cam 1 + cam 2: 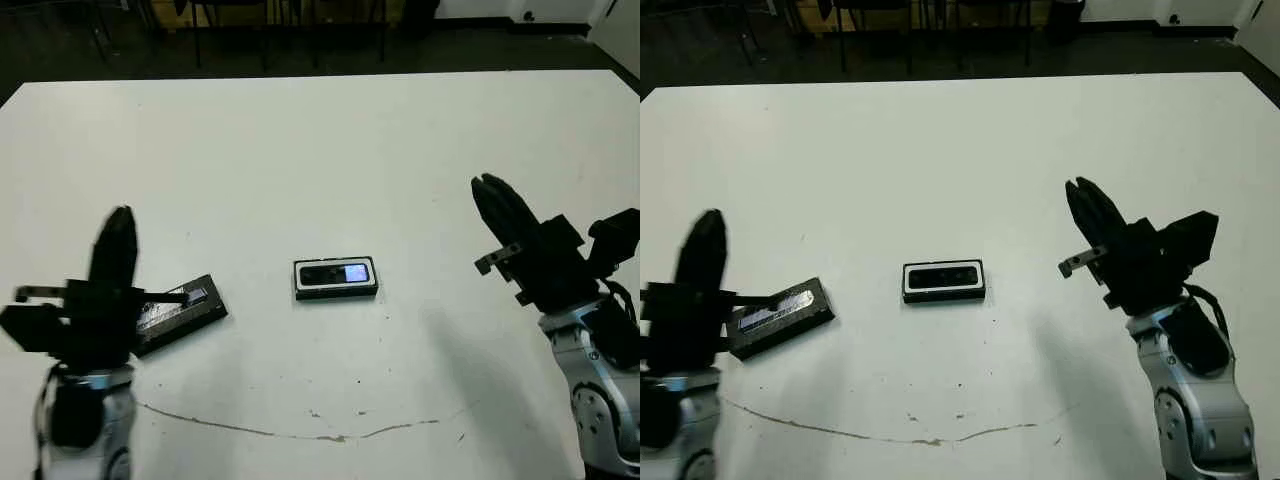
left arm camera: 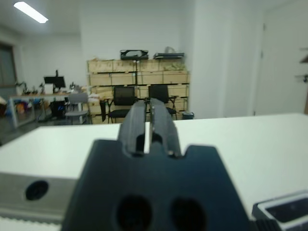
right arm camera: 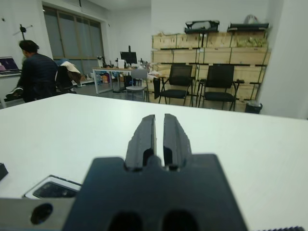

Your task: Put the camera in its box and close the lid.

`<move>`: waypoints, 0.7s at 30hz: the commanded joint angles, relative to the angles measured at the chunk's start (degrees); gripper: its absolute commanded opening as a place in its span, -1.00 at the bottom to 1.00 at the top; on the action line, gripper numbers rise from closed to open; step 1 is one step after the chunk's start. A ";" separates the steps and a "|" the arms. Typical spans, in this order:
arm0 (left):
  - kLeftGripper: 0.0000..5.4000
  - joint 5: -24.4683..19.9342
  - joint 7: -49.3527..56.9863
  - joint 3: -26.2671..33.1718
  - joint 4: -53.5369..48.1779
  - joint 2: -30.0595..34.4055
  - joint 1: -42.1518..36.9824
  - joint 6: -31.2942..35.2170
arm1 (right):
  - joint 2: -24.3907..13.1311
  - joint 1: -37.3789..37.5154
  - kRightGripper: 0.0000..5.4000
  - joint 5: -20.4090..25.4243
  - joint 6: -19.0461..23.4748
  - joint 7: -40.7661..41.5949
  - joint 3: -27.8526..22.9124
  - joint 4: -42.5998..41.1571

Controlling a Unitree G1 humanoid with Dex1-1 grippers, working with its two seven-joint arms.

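Observation:
The camera (image 1: 336, 273), slim and black with a bluish screen, lies inside the box (image 1: 335, 292), a shallow black tray with a white lining, at the table's middle. The lid (image 1: 178, 310), a flat black panel with a silvery strip, lies on the table left of the box, apart from it. My left gripper (image 1: 120, 215) is shut and empty, held above the table just left of the lid and partly covering its near end. To the right of the box, well apart from it, my right gripper (image 1: 487, 185) hovers shut and empty. The right wrist view shows the box (image 3: 52, 189) low beside its fingers.
A thin brown crack line (image 1: 300, 430) runs across the white table (image 1: 320, 150) near its front edge. Beyond the table's far edge stand dark chairs (image 3: 180, 79) and stacked wooden crates (image 3: 211, 48). A person (image 3: 36, 74) sits far off at a desk.

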 commanded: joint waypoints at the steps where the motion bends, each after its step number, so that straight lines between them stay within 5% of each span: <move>1: -0.88 -4.57 -6.18 4.72 -2.46 8.71 1.73 6.24 | -0.17 0.98 -1.00 -0.25 0.01 -0.29 -1.31 2.04; 8: -0.43 -14.73 -14.81 10.27 -4.76 22.68 -0.10 20.97 | 0.14 1.63 -1.00 3.90 1.47 0.24 -4.03 3.65; 15: 0.06 -18.11 -30.90 4.78 3.41 32.85 -6.84 26.66 | 0.59 2.76 -1.00 3.26 2.88 -2.46 -3.53 1.85; 21: 0.47 -20.73 -45.94 -1.06 13.24 35.34 -14.39 26.89 | 0.58 2.67 -1.00 4.70 4.59 -2.02 -2.77 1.84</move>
